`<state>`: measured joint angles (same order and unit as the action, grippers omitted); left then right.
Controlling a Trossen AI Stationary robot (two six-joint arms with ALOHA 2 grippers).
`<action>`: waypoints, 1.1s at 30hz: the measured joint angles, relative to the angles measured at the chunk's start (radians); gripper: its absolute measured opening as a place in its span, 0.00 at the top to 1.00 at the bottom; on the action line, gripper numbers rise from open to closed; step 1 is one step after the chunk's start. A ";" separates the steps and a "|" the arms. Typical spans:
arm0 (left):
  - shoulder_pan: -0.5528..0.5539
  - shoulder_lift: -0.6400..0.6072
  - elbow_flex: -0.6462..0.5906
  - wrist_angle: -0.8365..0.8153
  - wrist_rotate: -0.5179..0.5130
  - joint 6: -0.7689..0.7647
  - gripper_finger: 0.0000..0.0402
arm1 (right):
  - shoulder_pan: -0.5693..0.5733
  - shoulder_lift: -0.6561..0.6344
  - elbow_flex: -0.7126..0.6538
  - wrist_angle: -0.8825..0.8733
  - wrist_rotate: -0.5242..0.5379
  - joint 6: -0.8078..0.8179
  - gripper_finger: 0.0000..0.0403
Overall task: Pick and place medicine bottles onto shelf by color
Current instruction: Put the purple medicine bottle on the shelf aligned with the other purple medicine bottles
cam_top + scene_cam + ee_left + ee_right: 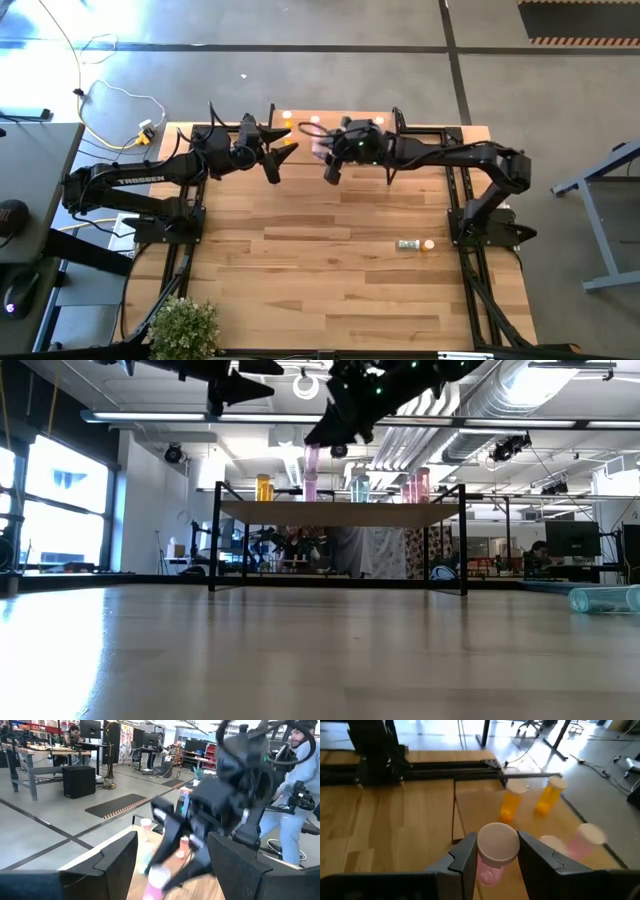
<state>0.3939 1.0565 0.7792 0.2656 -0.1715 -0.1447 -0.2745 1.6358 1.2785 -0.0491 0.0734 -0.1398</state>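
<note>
My right gripper [496, 860] is shut on a pink medicine bottle [495, 847] with a pale cap, over the light-wood shelf [340, 515] at the table's far edge. Two orange bottles [512, 802] [550, 795] and pink bottles [585, 840] stand upright on the shelf board. In the low view an orange [263, 487], a teal [358, 488] and pink bottles [415, 486] stand on it. A teal bottle [410, 244] lies on its side on the table at the right. My left gripper [172, 870] hovers open and level to the left of the right one, holding nothing. My right gripper pinches the pink bottle's body just under the cap [487, 870] between its two fingers [465, 857]. The fingers come from the table's right side, slanting down. The bottle stands upright in the hold, its base [311, 495] close over the shelf; I cannot tell whether it touches.
Black frame rails [470, 766] run along the table's edges. A potted plant [185, 325] stands at the near left corner. The wide wooden tabletop [320, 260] lies between the shelf and the near edge. A person [300, 795] stands beyond the table.
</note>
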 joint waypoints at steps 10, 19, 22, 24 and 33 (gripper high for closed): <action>0.000 0.000 0.000 -0.016 0.000 0.000 0.42 | 0.000 0.062 0.000 0.017 0.027 0.007 0.72; 0.000 0.000 0.000 -0.016 0.001 0.000 0.42 | 0.000 0.093 0.000 0.017 0.029 0.002 0.72; 0.000 0.000 0.000 -0.015 0.001 0.000 0.42 | 0.000 0.093 0.000 0.017 0.031 0.001 0.72; 0.000 0.000 0.000 -0.015 0.001 0.000 0.42 | 0.000 0.093 0.000 0.017 0.031 0.001 0.72; 0.000 0.000 0.000 -0.015 0.001 0.000 0.42 | 0.000 0.093 0.000 0.016 0.062 0.003 0.72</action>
<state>0.3939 1.0565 0.7792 0.2501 -0.1707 -0.1448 -0.2745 1.7283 1.2785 -0.0334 0.1359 -0.1364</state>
